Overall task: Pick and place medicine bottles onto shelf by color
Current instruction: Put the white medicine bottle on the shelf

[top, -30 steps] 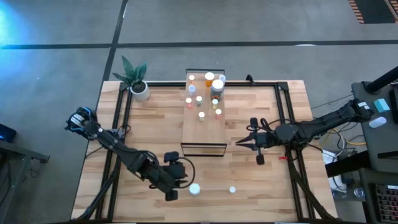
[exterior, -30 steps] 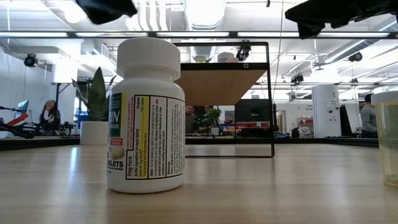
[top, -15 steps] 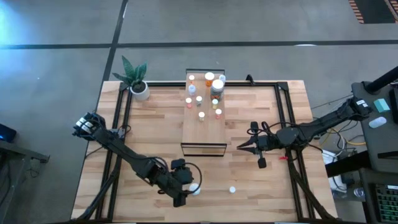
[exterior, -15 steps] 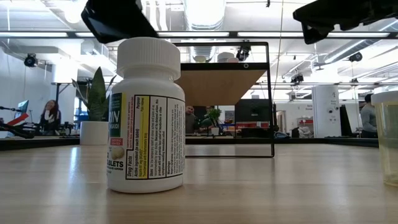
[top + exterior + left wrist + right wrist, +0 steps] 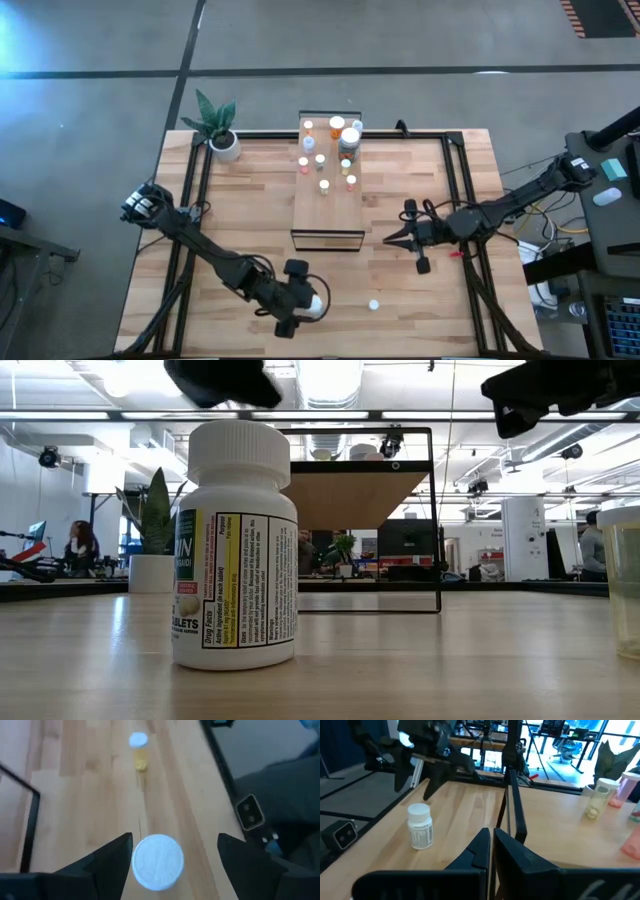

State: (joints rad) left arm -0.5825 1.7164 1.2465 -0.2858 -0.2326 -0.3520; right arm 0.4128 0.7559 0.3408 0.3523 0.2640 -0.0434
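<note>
I am bringing the left gripper down over a white bottle at the near edge of the slatted table. Within the last second its fingers have gone from narrow to spread wide, and the arm has slid toward the bottle from a spot just beside it. In the left wrist view the white cap is sitting squarely between the two dark fingers, not yet touched. I judge this to be the lead-in to a grasp, with the closing still to come.

The right gripper is waiting near the shelf's front corner, fingers pressed together and holding nothing.

The shelf is standing at the middle of the table, running away from me, with a cluster of bottles already gathered on its far half. The white ones and the amber ones are appearing in loose groups there, though I cannot tell the exact order. Its near half is showing bare wood.

One small clear bottle is standing alone on the table, well apart from the white one, so it should not be crowding the grasp. A potted plant is sitting at the far left corner, out of the way. The black table frame and the shelf's near end are what I am watching for on the carry.
</note>
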